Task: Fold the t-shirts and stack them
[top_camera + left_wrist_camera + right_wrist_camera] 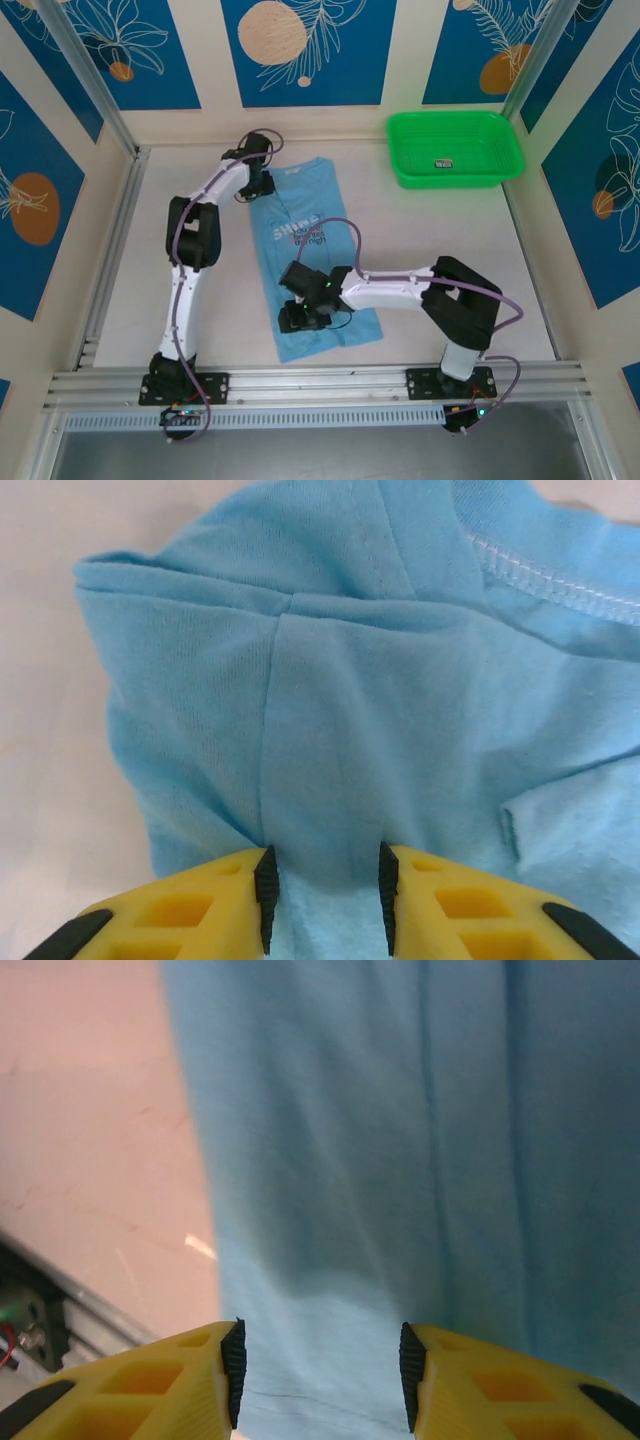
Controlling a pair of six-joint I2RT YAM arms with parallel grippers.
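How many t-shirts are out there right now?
1. The sky-blue t-shirt lies stretched out lengthwise, left of the green basket. Another one could be hidden underneath it; I cannot tell.

t-shirt (300,200) partly beneath right arm (390,288)

Probably a robot lab cell: aluminium rails (320,380) frame a table (130,290) walled by blue leaf-print panels (350,60).

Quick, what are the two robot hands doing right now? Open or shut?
Left gripper: jaws astride a fold of the t-shirt; grip cannot be told.
Right gripper: jaws open over the t-shirt.
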